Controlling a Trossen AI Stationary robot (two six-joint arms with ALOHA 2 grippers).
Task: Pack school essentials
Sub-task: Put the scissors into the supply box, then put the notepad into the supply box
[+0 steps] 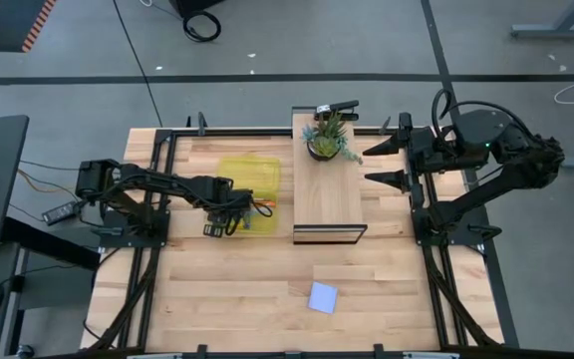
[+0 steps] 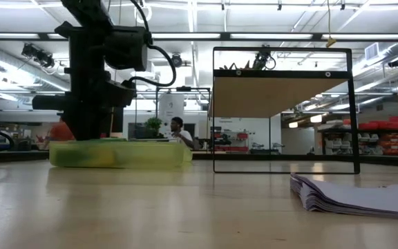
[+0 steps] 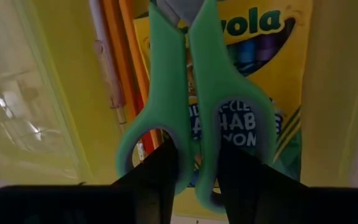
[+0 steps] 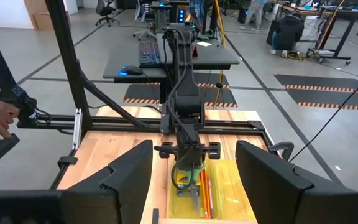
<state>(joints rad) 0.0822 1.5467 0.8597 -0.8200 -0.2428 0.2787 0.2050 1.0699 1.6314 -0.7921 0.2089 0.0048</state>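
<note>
Currently, left claw (image 3: 191,171): pinched on scissors (image 3: 194,93) over yellow case (image 1: 249,179)
Right claw (image 4: 194,171): wide, parked
Sticky-note pad (image 1: 322,297): loose on counter (image 1: 227,289)
Risk: scissors may land crooked on crayon box (image 3: 272,62), blocking the pad

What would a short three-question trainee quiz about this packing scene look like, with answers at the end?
1. True or false: the left gripper grips the green-handled scissors over the yellow case.
2. Which item still lies out on the bare table? A) light blue sticky-note pad B) crayon box C) orange pencils
3. Fill in: the potted plant stands on top of the wooden ____.

Key: 1 true; 2 A; 3 shelf. The right gripper waits open beside that shelf.
</note>
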